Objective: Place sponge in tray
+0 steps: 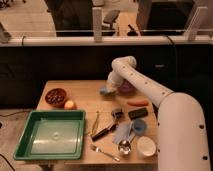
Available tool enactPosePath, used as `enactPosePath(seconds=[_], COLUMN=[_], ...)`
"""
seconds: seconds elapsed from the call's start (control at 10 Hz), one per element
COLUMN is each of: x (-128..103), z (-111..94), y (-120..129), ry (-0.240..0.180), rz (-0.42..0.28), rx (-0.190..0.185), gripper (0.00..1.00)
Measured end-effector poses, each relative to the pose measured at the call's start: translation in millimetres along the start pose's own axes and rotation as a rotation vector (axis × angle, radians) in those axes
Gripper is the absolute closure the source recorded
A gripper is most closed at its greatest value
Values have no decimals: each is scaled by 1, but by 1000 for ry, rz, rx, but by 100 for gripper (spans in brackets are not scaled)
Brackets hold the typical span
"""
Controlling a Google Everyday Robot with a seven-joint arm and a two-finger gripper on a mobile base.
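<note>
A small light-blue sponge [104, 91] is at the back middle of the wooden table [85, 95], right at the tip of my gripper [107, 90]. The white arm comes in from the lower right and bends down onto that spot. The gripper covers part of the sponge. The green tray [30, 152] sits at the front left of the table, well to the left of and nearer than the gripper. Nothing lies in it.
A dark red bowl [56, 96] and an orange fruit [70, 105] stand behind the tray. A purple bowl [127, 88], an orange-red carrot-like piece [137, 103], a black-handled utensil [106, 130], a blue cup [139, 126], a spoon [124, 146], a fork [104, 152] and a white cup [146, 146] fill the right half.
</note>
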Motion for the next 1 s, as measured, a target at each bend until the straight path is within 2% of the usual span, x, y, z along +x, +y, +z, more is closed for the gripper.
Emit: enactPosePath(seconds=[1.0], x=[-5], z=[2], y=[-12], ry=[14], rz=[-75], rx=[12], gripper=[97])
